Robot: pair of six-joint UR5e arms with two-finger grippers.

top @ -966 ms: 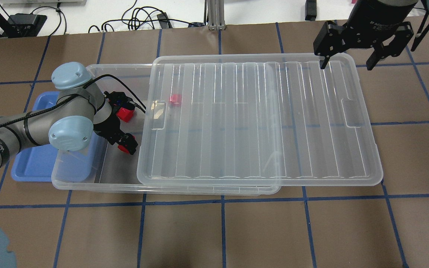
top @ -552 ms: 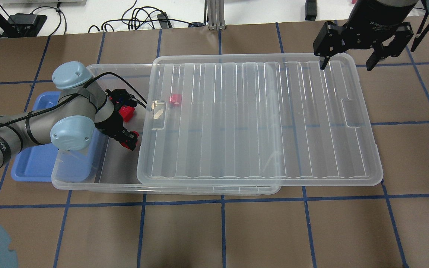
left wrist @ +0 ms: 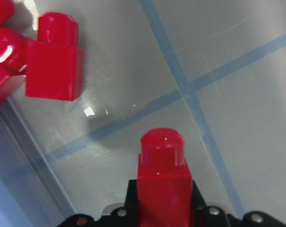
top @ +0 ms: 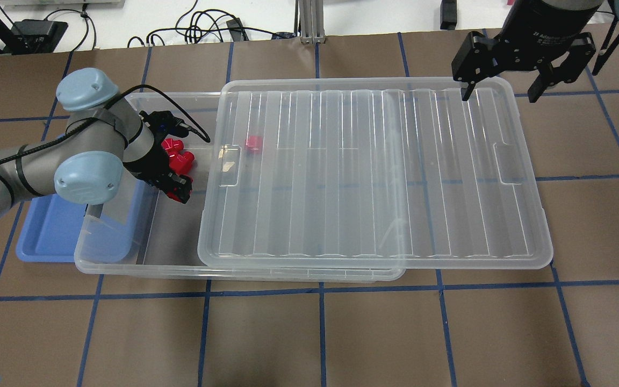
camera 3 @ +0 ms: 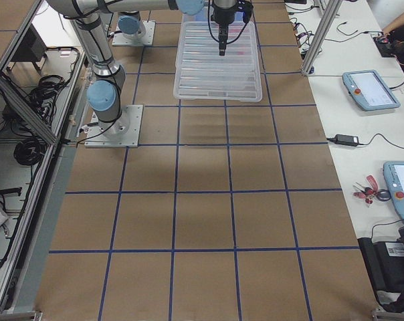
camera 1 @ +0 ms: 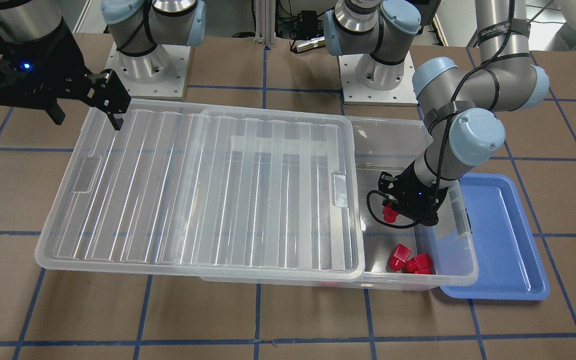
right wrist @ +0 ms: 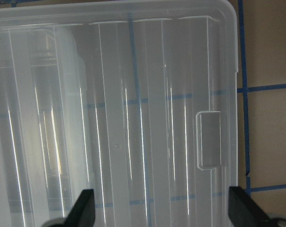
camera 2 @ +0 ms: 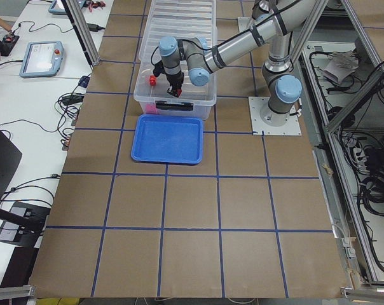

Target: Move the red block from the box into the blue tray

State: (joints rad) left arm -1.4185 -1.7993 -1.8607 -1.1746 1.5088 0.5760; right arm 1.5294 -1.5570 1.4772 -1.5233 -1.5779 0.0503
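The bench carried the box across its middle. The ribbed lid sat skewed toward the right edge, so only the box's end nearest the left edge was uncovered. Just beyond that open end, toward the left edge, lay the blue tray. It held nothing, and whether it touched the box could not be told.

The right end effector hung released, fingers spread, above the lid's end toward the right edge of the bench, holding nothing. The left end effector was inside the open end of the box, clenched on the red block. The block's peg pointed out past the fingertips, and it appeared to be clear of the box floor.

A cluster of loose red blocks lay by the box's wall toward the far edge, apart from the held one. One more stray red block showed through the lid.

The grasp looked complete, so the step in hand was probably the lift-out (the tray was close, but the box wall stood between). The next move would call for raising the block above the box rim, carrying it toward the left edge over the tray, lowering it, and only then letting go.
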